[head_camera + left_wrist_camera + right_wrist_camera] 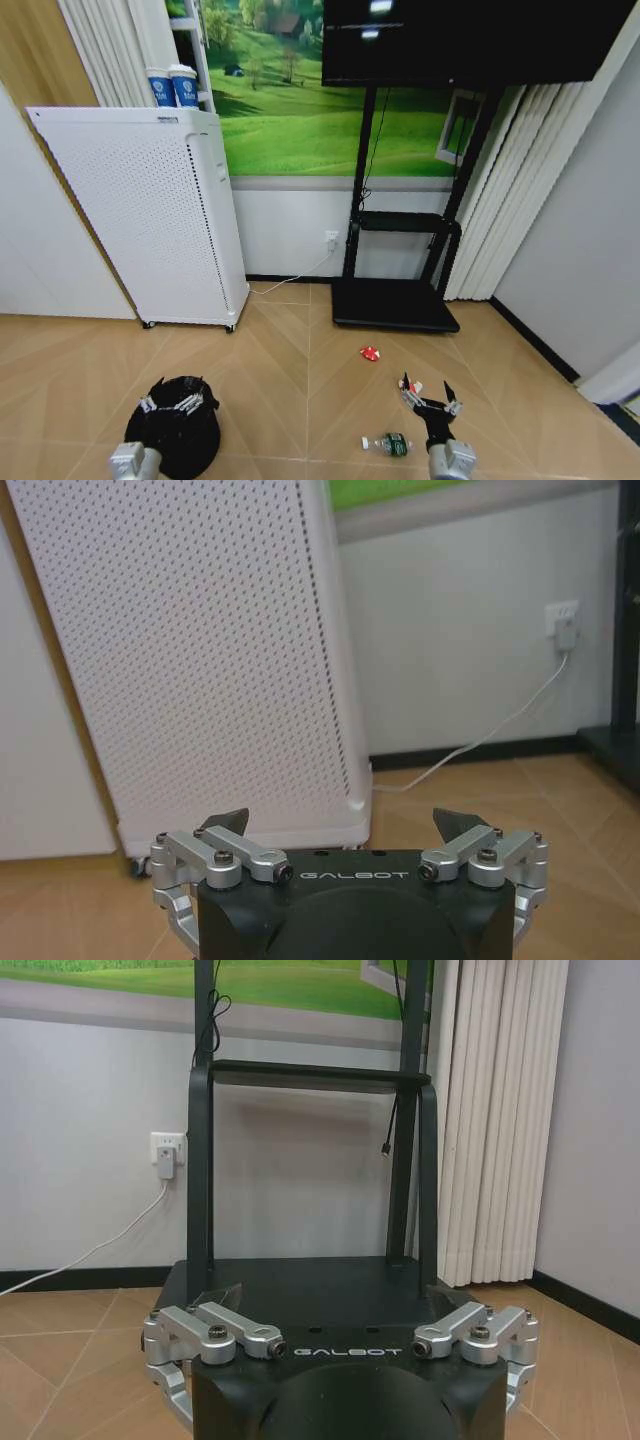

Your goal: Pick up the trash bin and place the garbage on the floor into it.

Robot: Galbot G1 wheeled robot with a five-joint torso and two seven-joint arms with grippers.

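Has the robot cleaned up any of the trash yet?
Not yet. The trash bin is on the floor under the open left gripper, not lifted. The open right gripper holds nothing. All three pieces are left: a red scrap, another scrap by the right gripper, and the small bottle.

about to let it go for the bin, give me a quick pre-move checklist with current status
1. Left gripper open: ok.
2. Left gripper over the trash bin: ok, not gripping yet.
3. Right gripper open and empty: ok.
4. Garbage on the floor: ok, red scrap, bottle, another scrap by the right gripper.
5. Bin upright: cannot tell.
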